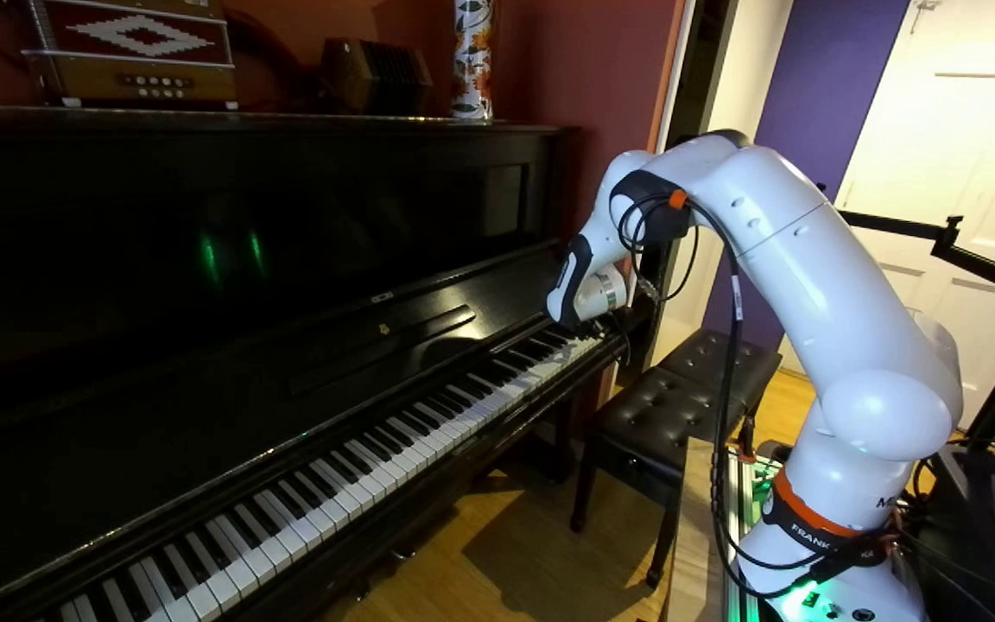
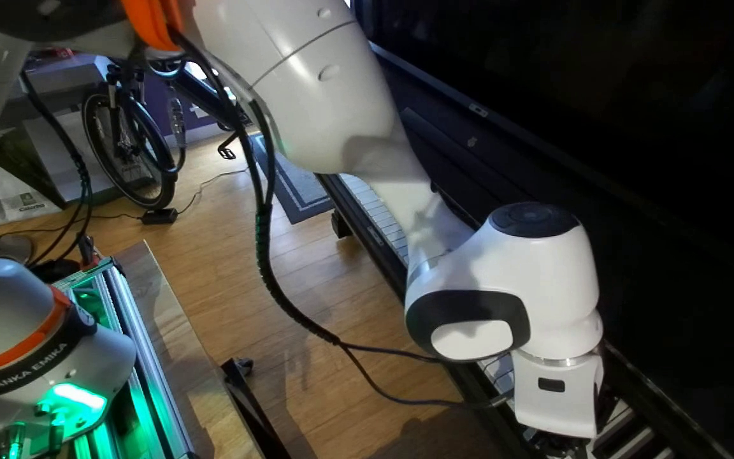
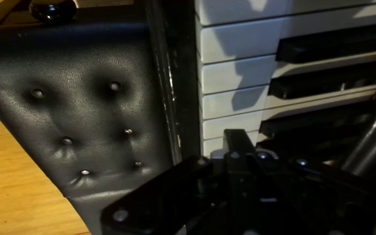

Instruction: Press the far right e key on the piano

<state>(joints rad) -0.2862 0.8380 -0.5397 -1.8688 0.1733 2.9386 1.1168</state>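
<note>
Floorboards (image 2: 348,293), glossy piano (image 1: 290,285); angular gripper (image 3: 244,143) — closed

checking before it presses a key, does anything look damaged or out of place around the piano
One thing: on the piano, the wrist view shows pale marks along the black front rail beside the white keys, perhaps scuffed or chipped finish. Nothing else looks askew or spilled.

Room above most keys (image 1: 390,472), bench (image 3: 90,117) alongside
</note>
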